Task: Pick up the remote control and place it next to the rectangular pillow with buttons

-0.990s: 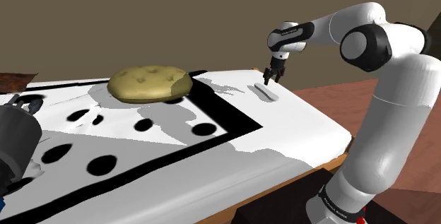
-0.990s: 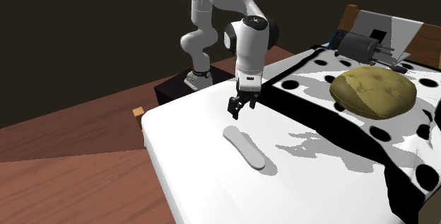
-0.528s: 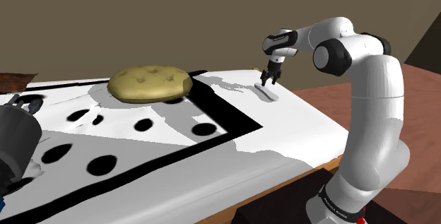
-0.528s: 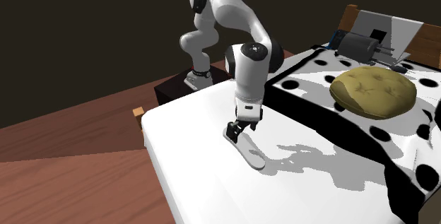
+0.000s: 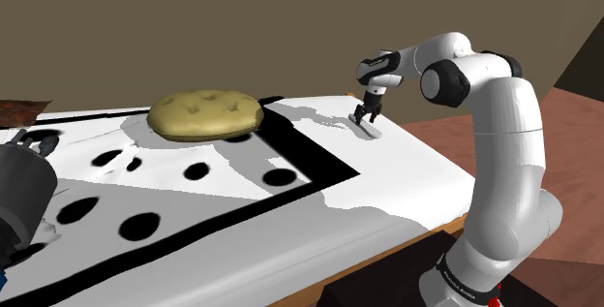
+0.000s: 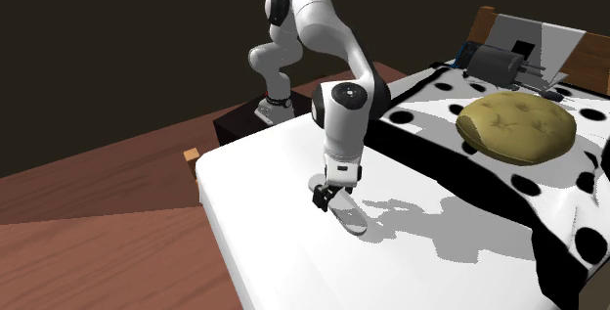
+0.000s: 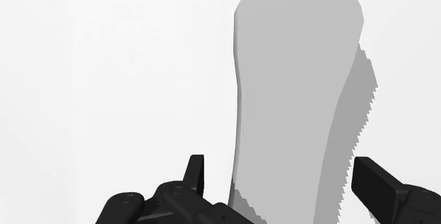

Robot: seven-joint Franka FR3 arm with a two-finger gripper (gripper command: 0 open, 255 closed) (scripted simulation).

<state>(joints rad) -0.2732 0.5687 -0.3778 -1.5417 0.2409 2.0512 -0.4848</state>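
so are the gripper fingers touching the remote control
Apart. The wrist view shows the open fingers straddling the grey remote control, with bed cover visible between each finger and the remote's edges.

- Bed [image 5: 416, 174]: white cover with a black band and black spots.
- Wooden headboard [image 6: 485, 22], second exterior view's upper right.
- Dark grey cylinder [image 6: 497, 64] lying near the headboard.
- Reddish-brown floor [image 6: 108, 210] beside the bed.

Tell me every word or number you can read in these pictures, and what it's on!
No text here can be read.
Remote: plain grey, no letters or numbers.
Dark band at the arm's foot: tiny white marks, too small to read.
Bedcover: just black spots and stripes, no writing.
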